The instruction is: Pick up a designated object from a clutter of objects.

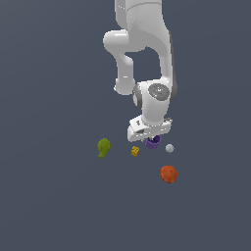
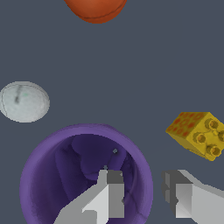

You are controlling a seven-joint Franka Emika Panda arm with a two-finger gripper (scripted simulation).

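Observation:
The purple cup (image 1: 153, 142) stands upright on the dark floor, directly under my gripper (image 1: 151, 137). In the wrist view the cup (image 2: 52, 175) shows its open mouth from above. My gripper (image 2: 144, 183) is open and straddles the cup's rim. One finger (image 2: 111, 192) is inside the cup and the other finger (image 2: 179, 192) is outside its wall. A small gap shows on both sides of the wall. The hand hides part of the cup in the exterior view.
A tiny yellow block (image 1: 135, 151) (image 2: 197, 134) lies close beside the cup. A grey-white ball (image 1: 169, 148) (image 2: 24, 101) sits on its other side. An orange-red ball (image 1: 168, 173) (image 2: 96, 8) lies nearer the camera. A green pear-shaped lump (image 1: 103, 147) is toward the exterior view's left.

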